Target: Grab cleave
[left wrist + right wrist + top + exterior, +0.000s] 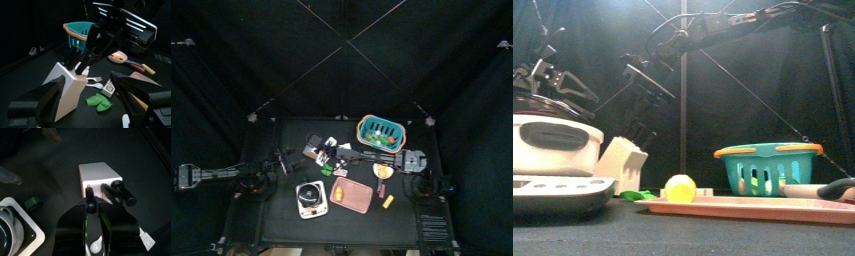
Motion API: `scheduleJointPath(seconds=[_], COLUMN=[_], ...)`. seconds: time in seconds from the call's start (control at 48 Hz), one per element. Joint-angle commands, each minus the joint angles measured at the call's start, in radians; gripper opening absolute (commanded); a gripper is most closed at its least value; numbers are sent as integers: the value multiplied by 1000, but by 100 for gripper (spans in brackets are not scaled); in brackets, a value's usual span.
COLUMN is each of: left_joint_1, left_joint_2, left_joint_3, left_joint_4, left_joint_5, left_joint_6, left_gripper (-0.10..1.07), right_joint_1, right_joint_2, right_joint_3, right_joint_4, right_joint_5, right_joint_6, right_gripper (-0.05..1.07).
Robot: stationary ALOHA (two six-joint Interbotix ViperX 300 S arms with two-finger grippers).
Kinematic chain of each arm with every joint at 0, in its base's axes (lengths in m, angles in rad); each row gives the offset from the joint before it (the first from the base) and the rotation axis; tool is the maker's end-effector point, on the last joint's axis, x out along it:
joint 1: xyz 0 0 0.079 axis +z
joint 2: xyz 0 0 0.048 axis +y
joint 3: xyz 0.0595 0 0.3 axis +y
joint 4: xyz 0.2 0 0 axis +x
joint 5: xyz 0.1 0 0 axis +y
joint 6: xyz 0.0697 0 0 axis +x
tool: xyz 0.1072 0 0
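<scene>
— When you looked down from above, what could you make out?

— Little: the small black table (278, 230), the right arm reaching across the middle, and the left arm resting at the table's left side. The slots were too small to read there. The right wrist view told more: the right gripper (90, 203) pointed down over the white, box-shaped knife block (99, 174), its jaws closed on a slim black handle (89, 192) standing in the block's top. Two rounded black grips (120, 193) stuck out just beside it.

— And the blade?

— Hidden inside the block, so I could not tell its shape.

— What did the left wrist add?

— It showed the left gripper (90, 92) with its jaws spread wide, holding nothing, near the block. Behind lay a white plastic fork (97, 79) and a crumpled green leaf (100, 102).

— And from the front?

— The smooth white pot on a hot plate stood beside the block, with a glossy yellow piece of toy food on a flat pink tray (780, 210). The ribbed teal plastic basket with an orange rim (770, 165) stood behind, and the arm stretched high overhead.
</scene>
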Motion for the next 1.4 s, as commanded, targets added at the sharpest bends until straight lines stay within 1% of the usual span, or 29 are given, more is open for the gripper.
scheduleJointPath(seconds=[0.0,0.167,0.312,0.562,0.979,1.375], left_joint_1=[3,3,3,3,3,3], left_joint_2=[3,5,3,3,3,5], left_joint_3=[-12,-12,-12,-11,-11,-11], left_joint_4=[0,0,0,0,0,0], left_joint_5=[-2,-2,0,-2,0,0], left_joint_6=[3,3,3,3,3,2], left_gripper=[104,104,104,104,104,104], right_joint_1=[9,18,20,28,60,71], right_joint_2=[-83,-118,-123,-137,-167,-256], right_joint_3=[8,51,57,58,61,152], right_joint_4=[3,15,35,29,-12,-14], right_joint_5=[-18,-66,-98,-91,-31,-35], right_joint_6=[2,5,3,5,18,20], right_gripper=[41,41,41,41,41,41])
